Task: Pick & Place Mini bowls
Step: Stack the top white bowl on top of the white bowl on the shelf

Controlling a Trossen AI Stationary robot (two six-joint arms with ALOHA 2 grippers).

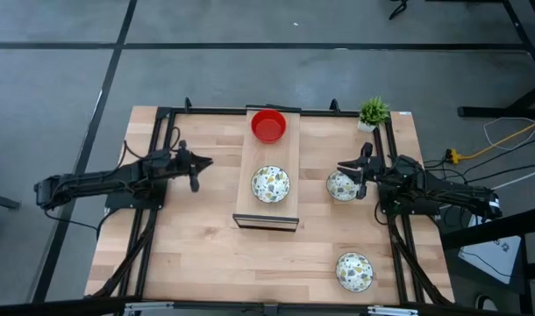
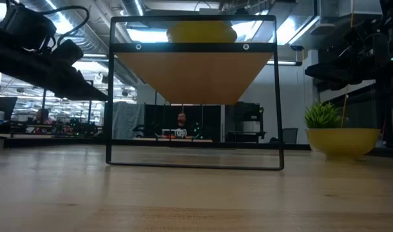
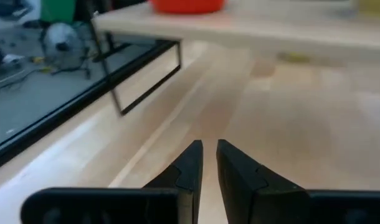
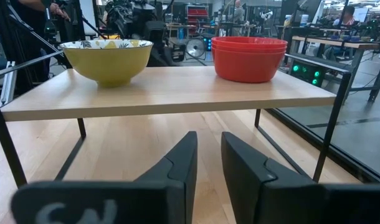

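A light wooden table (image 1: 197, 254) stands on a grey floor, with a black frame along its edges.

The right gripper (image 4: 206, 155) is well above the right half of the table. Its fingers are a narrow gap apart and hold nothing. A patterned bowl (image 1: 340, 185) sits on the table just beside this gripper in the high view; they do not touch. The gripper faces a raised wooden shelf (image 1: 250, 206) at the table's centre.

On the shelf, a stack of red bowls (image 1: 268, 125) occupies the far end; the right wrist view shows at least two nested rims. A second patterned bowl (image 1: 270, 183) sits at the shelf's middle, apart from the stack.

A third patterned bowl (image 1: 354, 270) lies on the table near the front right edge, well apart from both grippers.

The left gripper (image 3: 209, 158) is over the left half of the table, pointed toward the shelf. Its fingers are also narrowly parted and empty.

A small potted plant (image 1: 374, 111) stands at the far right corner.
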